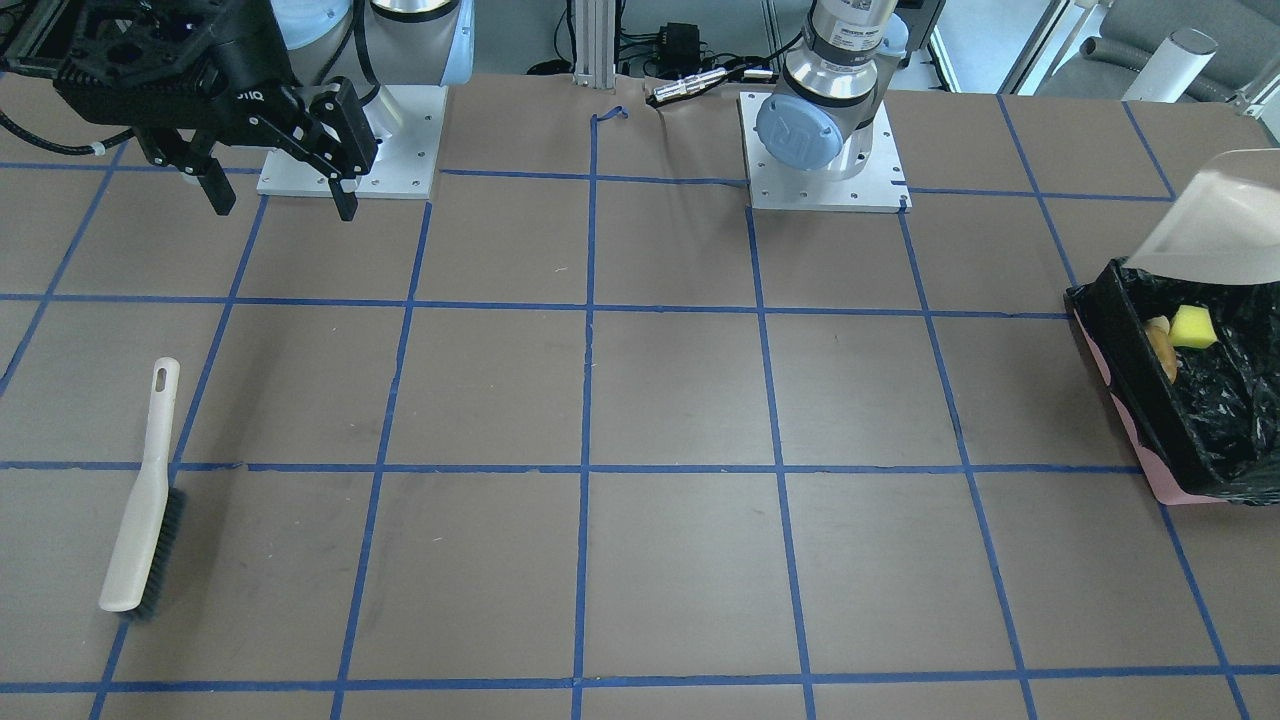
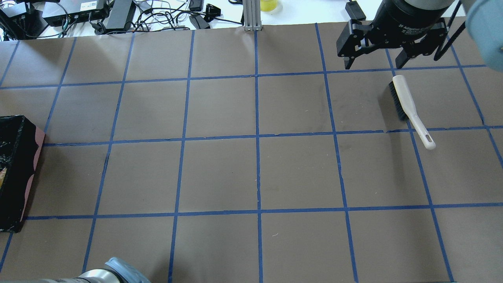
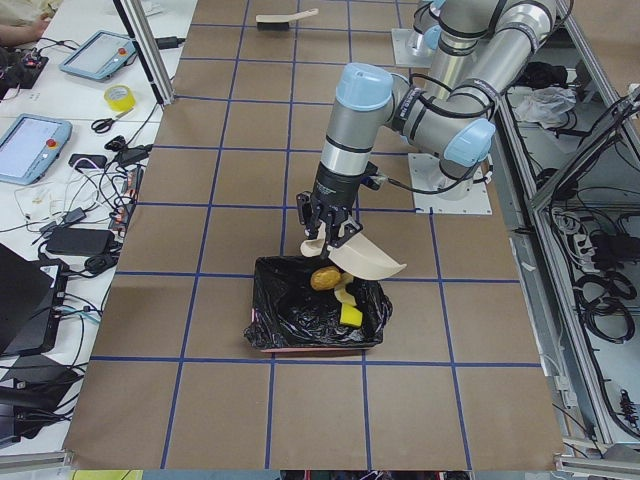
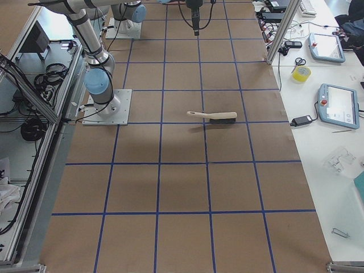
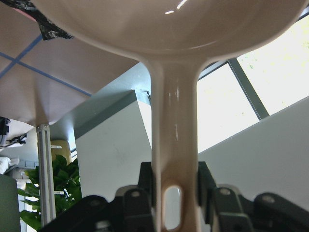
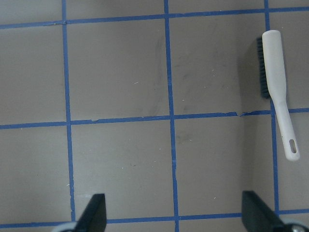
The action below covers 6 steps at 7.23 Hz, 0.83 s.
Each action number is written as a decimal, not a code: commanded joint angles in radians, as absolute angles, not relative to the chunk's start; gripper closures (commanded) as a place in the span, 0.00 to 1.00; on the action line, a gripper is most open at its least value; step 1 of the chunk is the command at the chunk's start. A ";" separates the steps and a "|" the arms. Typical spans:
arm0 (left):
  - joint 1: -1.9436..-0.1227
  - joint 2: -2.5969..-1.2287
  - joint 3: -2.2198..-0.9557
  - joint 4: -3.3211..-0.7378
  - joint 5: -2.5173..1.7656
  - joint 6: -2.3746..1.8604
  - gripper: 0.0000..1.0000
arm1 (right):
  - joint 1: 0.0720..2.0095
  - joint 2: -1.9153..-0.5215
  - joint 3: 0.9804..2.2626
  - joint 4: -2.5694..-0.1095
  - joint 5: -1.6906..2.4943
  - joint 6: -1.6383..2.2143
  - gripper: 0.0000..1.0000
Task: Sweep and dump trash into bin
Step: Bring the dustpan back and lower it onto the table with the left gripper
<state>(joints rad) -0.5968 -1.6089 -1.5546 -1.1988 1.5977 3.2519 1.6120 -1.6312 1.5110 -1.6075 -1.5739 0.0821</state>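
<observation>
The bin, pink with a black bag liner, stands at the table end on my left arm's side. It also shows in the exterior left view. Inside lie a yellow sponge and a tan piece. In the exterior left view a golden-brown lump, a tan crescent and the sponge sit at the bag's mouth. My left gripper is shut on the handle of the beige dustpan, which is tilted over the bin. My right gripper is open and empty above the table.
A white brush with dark bristles lies on the table below and beside my right gripper, and shows in the right wrist view. Blue tape lines grid the brown table. Cables and tablets lie past the far edge.
</observation>
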 commanded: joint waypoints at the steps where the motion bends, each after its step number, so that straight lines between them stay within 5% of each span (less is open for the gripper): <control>1: -0.600 -1.615 -1.548 -1.467 1.536 3.062 1.00 | 1.612 -1.631 1.511 -1.609 -1.574 0.081 0.00; 6: -0.897 -1.736 -1.555 -1.560 1.470 2.489 1.00 | 1.612 -1.628 1.511 -1.609 -1.575 0.080 0.00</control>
